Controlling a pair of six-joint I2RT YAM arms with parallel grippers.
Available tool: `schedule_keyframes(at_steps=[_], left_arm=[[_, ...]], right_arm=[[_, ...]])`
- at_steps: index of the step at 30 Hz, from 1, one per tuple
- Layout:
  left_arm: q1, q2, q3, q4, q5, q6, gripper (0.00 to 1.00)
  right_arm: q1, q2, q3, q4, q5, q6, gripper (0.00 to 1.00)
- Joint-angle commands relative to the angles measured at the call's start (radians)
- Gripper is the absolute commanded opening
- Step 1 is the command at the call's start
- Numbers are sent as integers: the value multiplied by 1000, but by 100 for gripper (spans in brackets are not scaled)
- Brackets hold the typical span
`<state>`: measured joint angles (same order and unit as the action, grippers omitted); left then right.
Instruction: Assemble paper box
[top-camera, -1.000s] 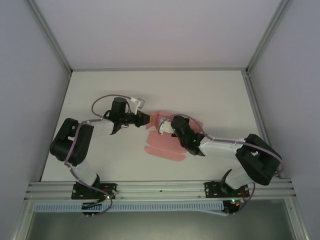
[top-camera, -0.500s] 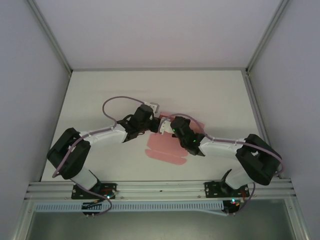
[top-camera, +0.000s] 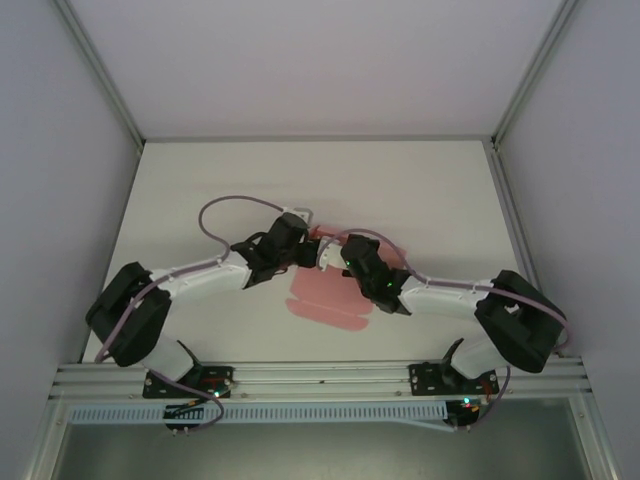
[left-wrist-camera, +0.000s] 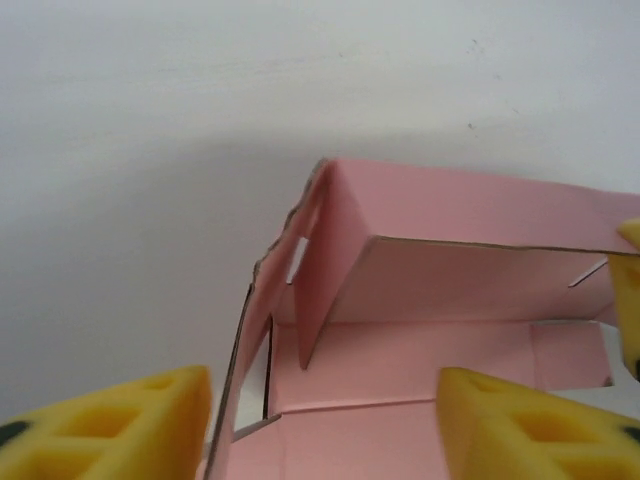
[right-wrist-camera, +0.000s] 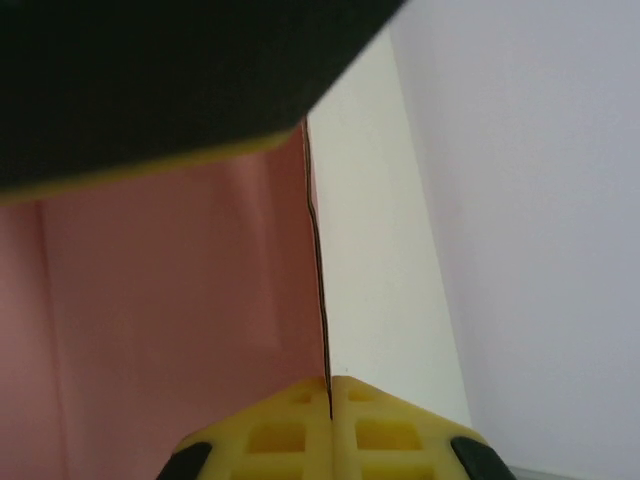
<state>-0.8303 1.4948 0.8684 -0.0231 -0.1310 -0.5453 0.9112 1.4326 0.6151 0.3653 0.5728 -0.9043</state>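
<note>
Looking down from behind the arm bases, I see the paper box (top-camera: 328, 300) lying at the middle of the white counter (top-camera: 200, 190). Its near pink panel lies flat. Its far part sits under the wrists of the left arm (top-camera: 200, 272) and the right arm (top-camera: 440, 290), which meet nose to nose above it.

Left wrist view: the paper box (left-wrist-camera: 430, 290) is partly erected. The floor panel lies flat, the rear wall stands up, and the slotted left side wall is raised, with a flap folded inward at the corner. The yellow left fingers (left-wrist-camera: 110, 425) are spread apart, one at each lower corner of the view, with the box floor between them. Whether either pad touches the card cannot be told.

Right wrist view: the yellow right fingers (right-wrist-camera: 285, 435) are pressed together on the thin edge of an upright pink wall (right-wrist-camera: 170, 300). The card edge rises as a dark line from the seam between the pads. The counter (right-wrist-camera: 370, 250) lies just to the right of that wall. A dark, blurred mass with a yellow underside crosses the top; it cannot be identified.
</note>
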Motion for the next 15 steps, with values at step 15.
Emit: schedule_keyframes(at_steps=[15], left_arm=[[396,-130,-114,26,167,166,100]], right_arm=[[4,-3,-26,-8,-17,-3,0]])
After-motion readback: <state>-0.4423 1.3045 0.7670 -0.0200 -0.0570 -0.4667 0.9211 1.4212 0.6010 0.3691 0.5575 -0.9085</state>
